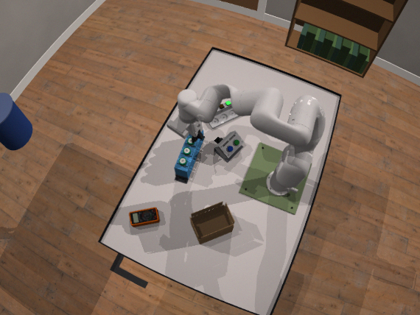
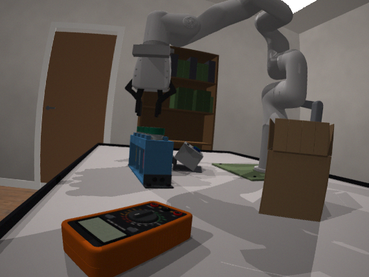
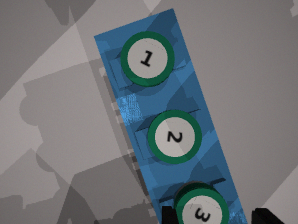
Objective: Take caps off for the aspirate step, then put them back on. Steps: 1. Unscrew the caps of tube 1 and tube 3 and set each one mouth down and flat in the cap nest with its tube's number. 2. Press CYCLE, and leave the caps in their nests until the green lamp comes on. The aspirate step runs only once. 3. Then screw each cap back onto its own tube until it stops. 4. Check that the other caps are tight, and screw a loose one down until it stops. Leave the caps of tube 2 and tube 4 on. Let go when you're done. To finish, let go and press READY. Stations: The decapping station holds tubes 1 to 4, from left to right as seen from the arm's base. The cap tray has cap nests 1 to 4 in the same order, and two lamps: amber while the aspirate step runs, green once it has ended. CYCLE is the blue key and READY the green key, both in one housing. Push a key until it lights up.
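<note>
The blue decapping station (image 1: 188,156) stands on the table; it also shows in the exterior view (image 2: 150,158) and the wrist view (image 3: 170,125). In the wrist view, green-rimmed cap 1 (image 3: 148,59), cap 2 (image 3: 175,137) and cap 3 (image 3: 201,212) sit on their tubes; cap 4 is out of frame. My gripper (image 2: 148,111) hangs well above the station's far end, fingers apart with nothing between them. Its fingertips flank cap 3 from above. On the cap tray (image 1: 222,118) the green lamp (image 1: 228,103) is lit. The key housing (image 1: 230,144) holds the blue key (image 1: 230,149) and the green key (image 1: 236,142).
An orange multimeter (image 1: 144,216) lies near the table's front left. An open cardboard box (image 1: 212,222) stands beside it, tall in the exterior view (image 2: 296,168). My arm's base sits on a green plate (image 1: 274,177).
</note>
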`<state>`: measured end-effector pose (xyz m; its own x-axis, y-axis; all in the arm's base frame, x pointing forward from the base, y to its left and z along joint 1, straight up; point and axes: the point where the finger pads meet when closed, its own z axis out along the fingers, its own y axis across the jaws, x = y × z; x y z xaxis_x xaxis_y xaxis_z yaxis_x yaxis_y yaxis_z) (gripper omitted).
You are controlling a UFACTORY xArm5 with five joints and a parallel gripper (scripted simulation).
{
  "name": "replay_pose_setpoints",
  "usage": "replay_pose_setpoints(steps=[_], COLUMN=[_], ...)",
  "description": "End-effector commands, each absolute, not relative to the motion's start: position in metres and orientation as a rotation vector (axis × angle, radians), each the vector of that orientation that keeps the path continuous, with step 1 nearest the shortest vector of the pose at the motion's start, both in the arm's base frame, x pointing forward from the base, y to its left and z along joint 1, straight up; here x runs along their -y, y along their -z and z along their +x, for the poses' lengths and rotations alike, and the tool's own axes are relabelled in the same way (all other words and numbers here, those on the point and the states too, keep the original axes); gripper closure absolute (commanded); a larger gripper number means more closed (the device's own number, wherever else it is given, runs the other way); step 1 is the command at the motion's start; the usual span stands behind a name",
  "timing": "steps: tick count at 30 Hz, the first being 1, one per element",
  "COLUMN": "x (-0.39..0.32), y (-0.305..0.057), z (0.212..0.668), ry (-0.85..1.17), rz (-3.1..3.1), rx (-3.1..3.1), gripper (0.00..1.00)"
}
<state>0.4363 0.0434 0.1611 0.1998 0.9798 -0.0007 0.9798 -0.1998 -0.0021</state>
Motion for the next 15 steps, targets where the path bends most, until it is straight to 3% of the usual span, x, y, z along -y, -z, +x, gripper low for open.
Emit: replay_pose_setpoints(steps=[1, 15], x=[-0.043, -0.095], y=[-0.168, -0.168], z=[0.437, 0.429], ry=[0.002, 0.003], rz=[-2.432, -1.742], rx=[1.987, 2.613], gripper=[0.54, 0.54])
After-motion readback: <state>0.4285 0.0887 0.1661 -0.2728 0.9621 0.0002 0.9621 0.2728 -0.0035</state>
